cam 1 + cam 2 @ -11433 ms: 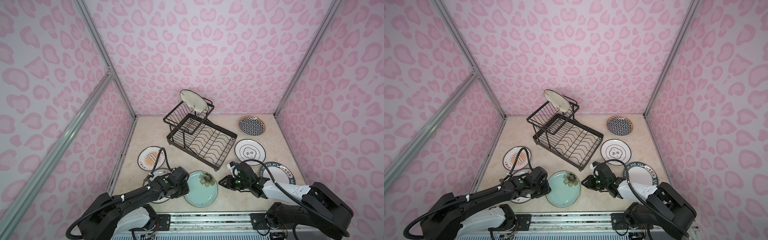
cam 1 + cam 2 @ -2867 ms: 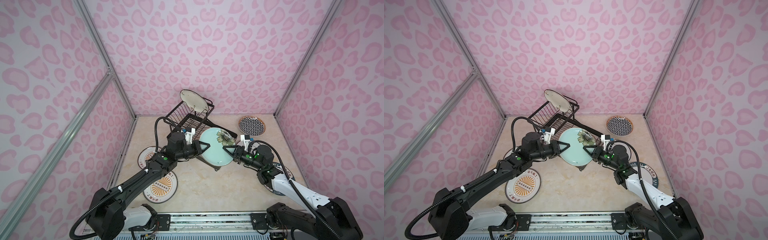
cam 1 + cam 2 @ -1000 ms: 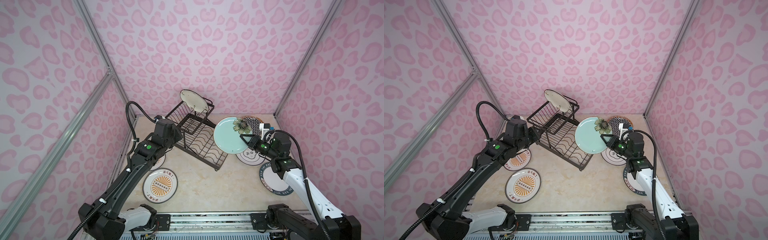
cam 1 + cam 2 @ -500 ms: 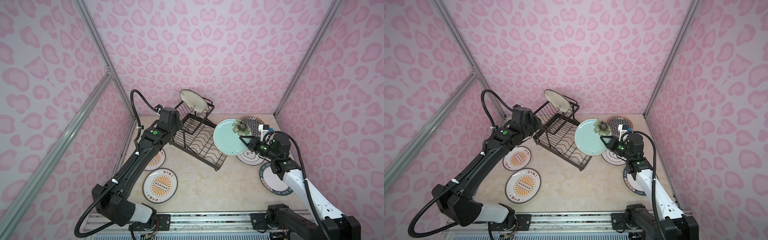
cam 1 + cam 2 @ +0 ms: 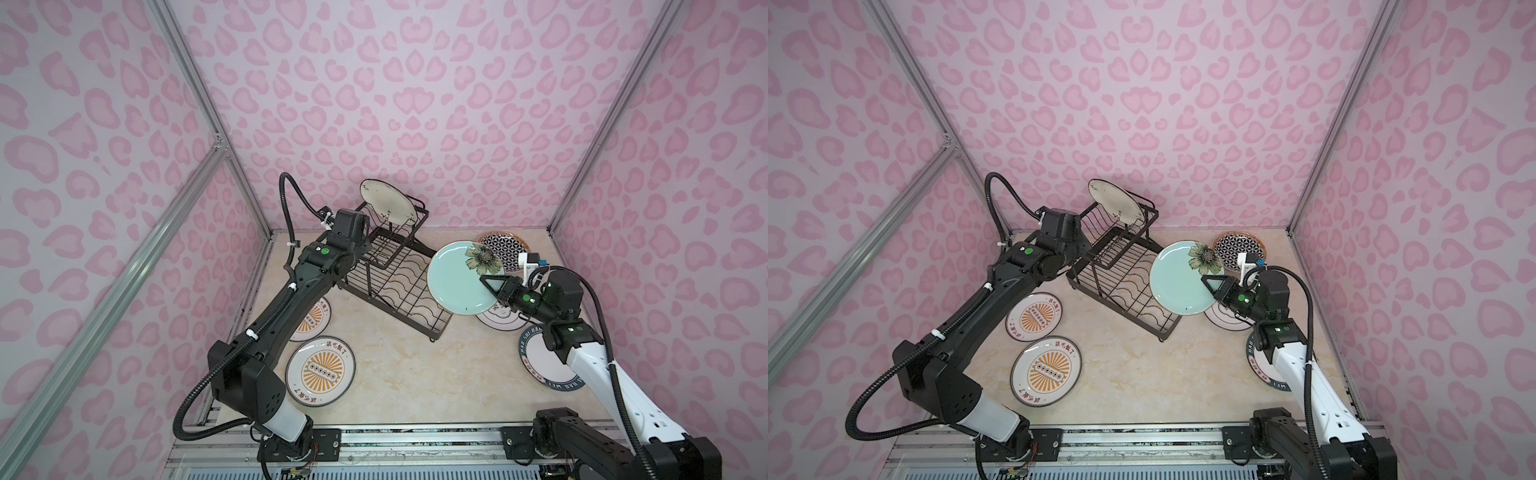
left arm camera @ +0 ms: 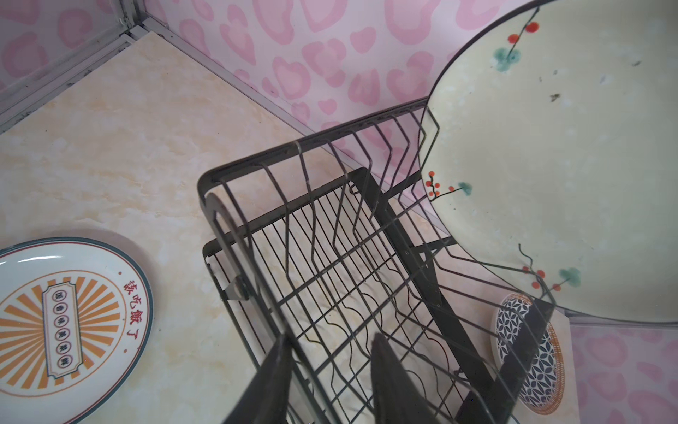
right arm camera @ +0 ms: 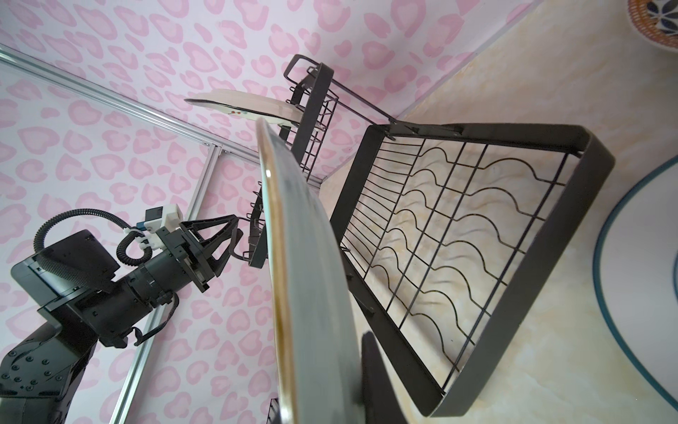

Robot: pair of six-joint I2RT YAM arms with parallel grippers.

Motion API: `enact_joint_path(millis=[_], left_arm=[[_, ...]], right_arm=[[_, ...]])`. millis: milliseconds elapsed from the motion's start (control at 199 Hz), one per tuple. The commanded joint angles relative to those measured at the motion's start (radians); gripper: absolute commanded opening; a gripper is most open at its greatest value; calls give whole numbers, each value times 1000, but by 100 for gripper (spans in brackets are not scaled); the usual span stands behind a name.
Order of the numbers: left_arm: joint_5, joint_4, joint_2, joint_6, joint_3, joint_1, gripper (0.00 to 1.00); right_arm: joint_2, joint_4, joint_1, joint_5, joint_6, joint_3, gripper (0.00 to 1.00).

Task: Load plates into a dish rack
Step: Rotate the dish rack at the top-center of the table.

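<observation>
While the right gripper (image 5: pixel 486 282) is clamped on the rim of the round pale teal ceramic plate with a dark flower (image 5: pixel 453 278), that plate is held roughly flat in the air. It reaches out from the fingertips toward the black wire two-tier dish rack (image 5: pixel 399 282). In both top views the plate overlaps the right corner of the rack's wide wavy-wired lower tray. In the right wrist view the plate (image 7: pixel 304 257) shows edge-on, with the tray (image 7: pixel 458 227) just past it.

Directly under this gripper a white plate with a cloud outline (image 5: pixel 498 318) lies flat on the marbled beige tabletop (image 5: pixel 415 374). Beyond the gripper lies a black-and-white geometric plate (image 5: pixel 505 245). Behind its wrist, partly under the arm, is a white plate with a teal lettered rim (image 5: pixel 544 361).

The left gripper (image 6: pixel 330 339) is at the end of the raised slotted basket. Its fingers stand apart astride the rack's wires (image 6: pixel 330 257), and whether they pinch one I cannot tell. Ahead of its tips, at the basket's other end, a cream plate with red-berried sprigs (image 6: pixel 550 165) leans tilted in the slots. Back along the left arm, two orange sunburst plates (image 5: pixel 320 370) (image 5: pixel 313 322) lie flat on the table, the farther one partly under the arm.
</observation>
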Motion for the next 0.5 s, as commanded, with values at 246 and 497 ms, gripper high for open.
enact_joint_path(millis=[246, 497], left_arm=[[-7, -44, 45, 58, 66, 15, 19], [29, -89, 56, 133, 77, 52, 9]], right_arm=[[-8, 96, -35, -48, 4, 3, 0], [19, 82, -49, -55, -22, 56, 0]])
